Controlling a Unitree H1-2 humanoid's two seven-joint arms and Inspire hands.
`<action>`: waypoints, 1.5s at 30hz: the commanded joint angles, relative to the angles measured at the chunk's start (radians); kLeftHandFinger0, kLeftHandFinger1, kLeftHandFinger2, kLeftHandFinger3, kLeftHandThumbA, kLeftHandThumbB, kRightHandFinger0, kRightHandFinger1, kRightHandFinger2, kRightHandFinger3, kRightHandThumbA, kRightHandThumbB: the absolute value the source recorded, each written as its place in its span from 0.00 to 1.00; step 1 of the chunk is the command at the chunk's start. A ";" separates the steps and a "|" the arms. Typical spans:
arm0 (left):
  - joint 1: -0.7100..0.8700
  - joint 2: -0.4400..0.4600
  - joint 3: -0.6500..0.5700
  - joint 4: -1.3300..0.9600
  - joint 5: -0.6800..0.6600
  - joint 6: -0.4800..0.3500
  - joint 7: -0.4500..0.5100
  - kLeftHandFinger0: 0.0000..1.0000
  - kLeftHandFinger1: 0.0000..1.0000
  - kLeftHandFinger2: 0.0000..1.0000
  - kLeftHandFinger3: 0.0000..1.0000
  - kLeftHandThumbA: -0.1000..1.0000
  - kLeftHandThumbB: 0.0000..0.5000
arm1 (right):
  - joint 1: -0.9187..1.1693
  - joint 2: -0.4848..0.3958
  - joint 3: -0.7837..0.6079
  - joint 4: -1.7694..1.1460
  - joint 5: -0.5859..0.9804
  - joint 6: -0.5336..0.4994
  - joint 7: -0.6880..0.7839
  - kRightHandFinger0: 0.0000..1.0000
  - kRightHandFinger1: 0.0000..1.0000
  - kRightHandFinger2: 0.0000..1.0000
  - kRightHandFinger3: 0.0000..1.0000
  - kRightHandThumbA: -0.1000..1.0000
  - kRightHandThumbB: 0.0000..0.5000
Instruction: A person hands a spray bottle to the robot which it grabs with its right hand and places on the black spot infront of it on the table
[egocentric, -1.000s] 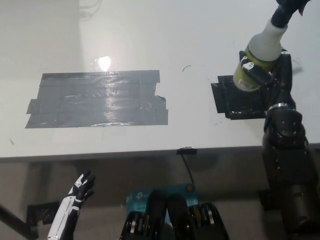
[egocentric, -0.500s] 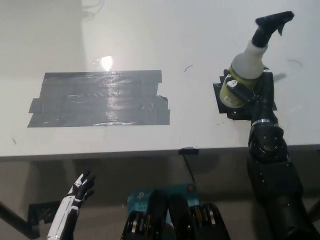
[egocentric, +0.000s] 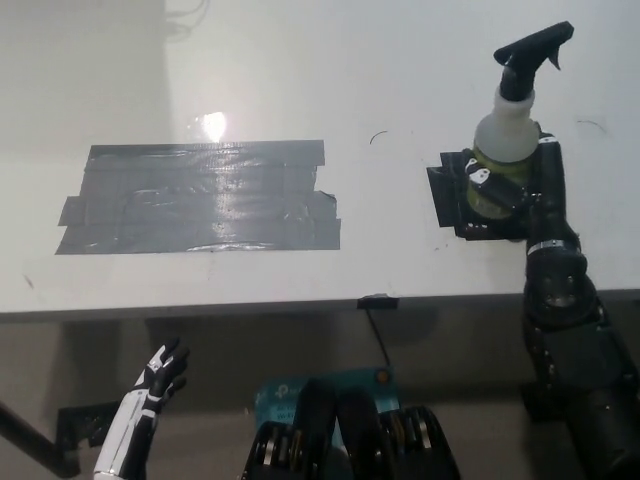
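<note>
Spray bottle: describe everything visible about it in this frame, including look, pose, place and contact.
The spray bottle has a black trigger head, a translucent whitish shoulder and a yellow-green lower body, plastic by its look. It stands roughly upright, nozzle toward picture right, over the small black spot on the white table. The black right hand is wrapped around its lower body. Whether its base touches the spot cannot be told.

My right hand (egocentric: 520, 185) wraps the spray bottle (egocentric: 505, 140) over the black spot (egocentric: 450, 195), blocking that corner. The white table (egocentric: 300, 80) lies bare around the grey tape patch (egocentric: 200, 195). My left hand (egocentric: 160, 375) hangs below the table's edge.
</note>
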 joint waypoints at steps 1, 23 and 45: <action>-0.008 0.006 0.005 -0.029 -0.006 -0.018 -0.007 1.00 1.00 1.00 1.00 1.00 0.07 | -0.037 -0.066 0.045 -0.016 0.068 -0.041 0.239 1.00 1.00 1.00 1.00 0.74 1.00; -0.024 0.008 0.015 -0.023 -0.013 -0.028 -0.005 1.00 1.00 1.00 1.00 1.00 0.03 | 0.083 -0.160 -0.061 -0.184 0.303 0.121 0.478 1.00 1.00 1.00 1.00 0.92 1.00; -0.056 0.004 0.011 -0.012 0.002 -0.010 -0.007 1.00 1.00 1.00 1.00 1.00 0.02 | 0.572 -0.129 -0.142 -1.253 0.522 0.264 0.460 1.00 1.00 1.00 1.00 1.00 1.00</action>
